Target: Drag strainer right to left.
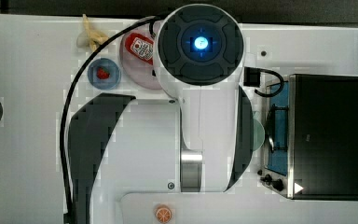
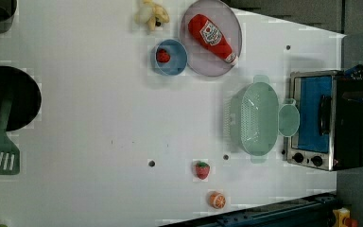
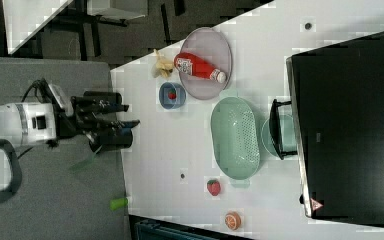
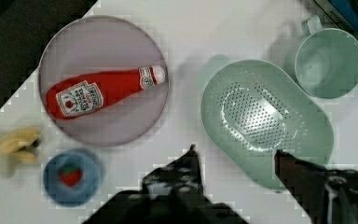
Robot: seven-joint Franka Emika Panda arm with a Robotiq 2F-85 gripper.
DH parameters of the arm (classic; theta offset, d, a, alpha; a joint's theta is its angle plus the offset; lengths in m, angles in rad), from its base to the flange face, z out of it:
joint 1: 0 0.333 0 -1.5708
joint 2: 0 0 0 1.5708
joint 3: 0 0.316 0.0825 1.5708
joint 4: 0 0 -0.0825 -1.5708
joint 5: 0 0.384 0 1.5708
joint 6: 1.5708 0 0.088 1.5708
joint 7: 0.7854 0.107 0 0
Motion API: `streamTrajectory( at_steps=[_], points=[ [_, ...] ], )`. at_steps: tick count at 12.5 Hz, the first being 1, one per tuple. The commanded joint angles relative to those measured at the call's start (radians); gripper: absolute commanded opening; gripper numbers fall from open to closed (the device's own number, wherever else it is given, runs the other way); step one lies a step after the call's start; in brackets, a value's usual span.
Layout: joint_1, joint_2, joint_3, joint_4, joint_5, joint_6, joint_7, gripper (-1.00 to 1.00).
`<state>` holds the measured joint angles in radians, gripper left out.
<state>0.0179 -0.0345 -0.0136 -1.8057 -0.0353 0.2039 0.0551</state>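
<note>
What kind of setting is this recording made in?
Most likely a lab tabletop staged as a toy kitchen: a white table carries a toaster oven, a mint strainer and soft play food such as a ketchup bottle on a plate.

strainer [image 2: 256, 118]: on tabletop [image 2: 99, 118], between plate and oven in the left view; cup touching its right side there
cup [image 2: 289, 120]: between strainer and oven [image 2: 326, 120], just beside both
plate [image 2: 196, 56]: up-left of strainer in the left view, close to it
ketchup [image 2: 212, 36]: lying on plate
bowl [image 2: 170, 57]: touching plate's left edge in the left view; strawberry [image 2: 162, 56] in it
banana [image 2: 151, 14]: above bowl in the left view
loose strawberry [image 2: 202, 170]: below strainer, to its left, in the left view
orange [image 2: 217, 200]: below loose strawberry, near tabletop edge
pincer [image 4: 235, 156]: wrist view, jaws apart, over strainer's rim, not touching
</note>
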Motion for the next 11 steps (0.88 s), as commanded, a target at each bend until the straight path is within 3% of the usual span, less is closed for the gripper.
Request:
streamTrajectory(
  at_steps=[1,3,7,11],
  points=[
    [-0.001,-0.566,-0.074,-0.39,-0.023,-0.185,0.099,0.6],
    [-0.001,-0.562,-0.074,-0.391,-0.023,-0.183,0.099,0.99],
    [-0.001,-0.493,-0.072,-0.429,-0.023,-0.092,0.109,1.0],
    [-0.001,-0.355,-0.072,-0.553,-0.022,0.164,0.204,1.0]
  ],
)
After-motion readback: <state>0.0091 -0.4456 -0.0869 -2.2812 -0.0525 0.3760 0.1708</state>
